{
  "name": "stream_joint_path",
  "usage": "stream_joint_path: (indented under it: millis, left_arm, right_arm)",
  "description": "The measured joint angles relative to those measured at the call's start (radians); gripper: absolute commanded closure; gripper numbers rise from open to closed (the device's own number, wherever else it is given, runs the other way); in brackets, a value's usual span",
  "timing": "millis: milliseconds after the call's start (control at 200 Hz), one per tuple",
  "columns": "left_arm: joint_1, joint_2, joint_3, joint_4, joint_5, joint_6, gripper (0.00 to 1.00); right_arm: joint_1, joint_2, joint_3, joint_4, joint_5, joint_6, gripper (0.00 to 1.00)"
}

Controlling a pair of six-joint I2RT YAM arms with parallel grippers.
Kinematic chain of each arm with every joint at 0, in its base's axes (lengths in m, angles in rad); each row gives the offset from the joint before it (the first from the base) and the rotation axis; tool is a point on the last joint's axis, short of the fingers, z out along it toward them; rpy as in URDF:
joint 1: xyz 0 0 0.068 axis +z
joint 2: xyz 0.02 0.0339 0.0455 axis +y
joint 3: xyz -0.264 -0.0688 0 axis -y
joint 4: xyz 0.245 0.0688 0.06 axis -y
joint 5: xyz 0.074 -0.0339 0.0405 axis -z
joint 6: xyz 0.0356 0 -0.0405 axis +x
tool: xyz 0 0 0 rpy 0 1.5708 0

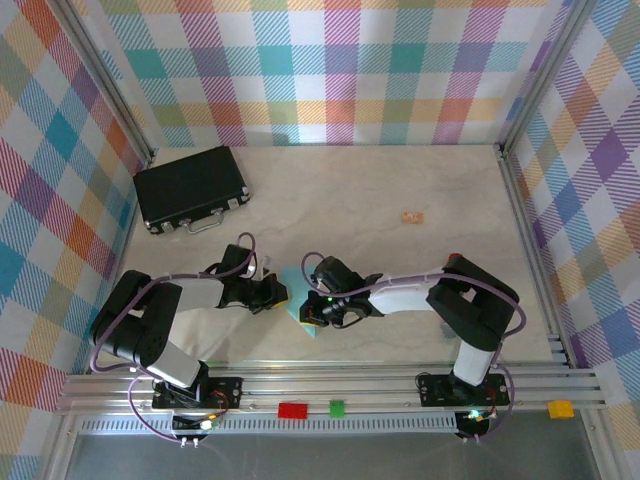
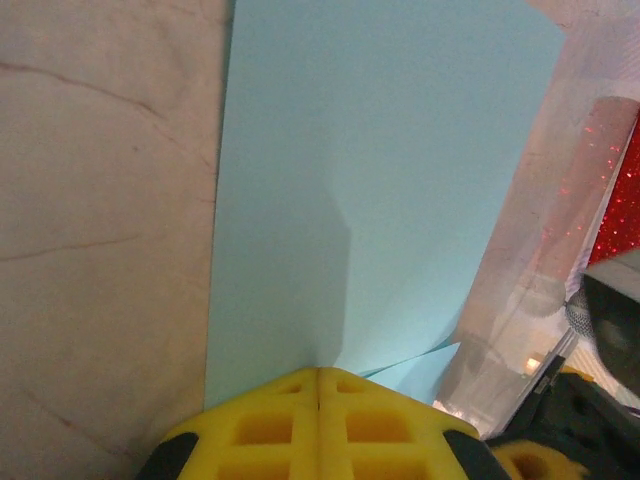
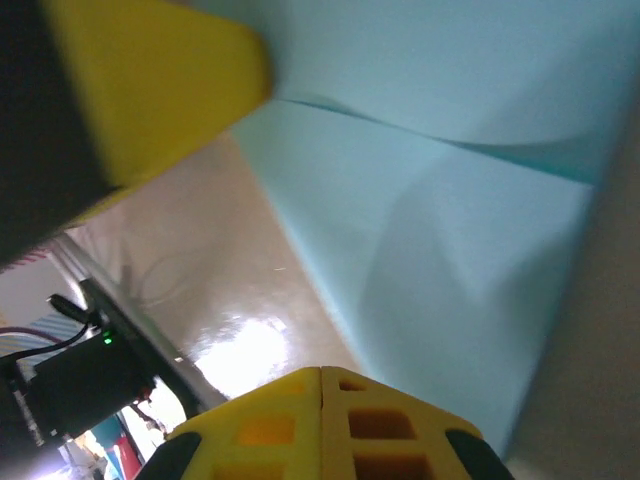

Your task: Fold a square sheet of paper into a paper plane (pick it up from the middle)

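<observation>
The sheet of paper (image 1: pixel 291 282) is light turquoise and lies on the table between the two arms, mostly hidden by them from above. In the left wrist view the paper (image 2: pixel 370 180) lies flat, with a folded layer showing at the lower right. My left gripper (image 2: pixel 318 372) is shut, its yellow tips resting at the paper's near edge. My right gripper (image 3: pixel 320 372) is also shut, tips at the edge of the paper (image 3: pixel 470 260), which shows a crease. From above, the left gripper (image 1: pixel 280 296) and right gripper (image 1: pixel 310 312) nearly meet. I cannot tell whether the paper has the paper plane's shape.
A black case (image 1: pixel 192 187) lies at the back left. A small tan scrap (image 1: pixel 412 216) sits right of centre. Plaid walls close in three sides, and a metal rail (image 1: pixel 380 385) runs along the front. The left gripper's yellow finger (image 3: pixel 150 90) looms close in the right wrist view.
</observation>
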Motion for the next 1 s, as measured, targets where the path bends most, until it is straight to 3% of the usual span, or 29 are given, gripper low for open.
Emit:
stream_joint_path:
  millis: [260,525,735,1000]
  left_arm:
    - [-0.005,-0.051,0.050,-0.121,-0.038,-0.027,0.91]
    - [-0.079,-0.221,0.077,-0.149,-0.057,-0.059,0.98]
    - [-0.184,-0.188,-0.028,-0.092,-0.053,-0.111,0.99]
    - [-0.186,-0.111,-0.080,-0.011,-0.063,-0.154,1.00]
  right_arm:
    - [-0.001,-0.021,-0.106,0.121,-0.012,0.024,0.99]
    - [-0.001,-0.021,-0.106,0.121,-0.013,0.029,1.00]
    - [-0.001,-0.021,-0.106,0.120,-0.011,0.029,1.00]
    - [-0.001,-0.024,-0.106,0.113,-0.010,0.029,1.00]
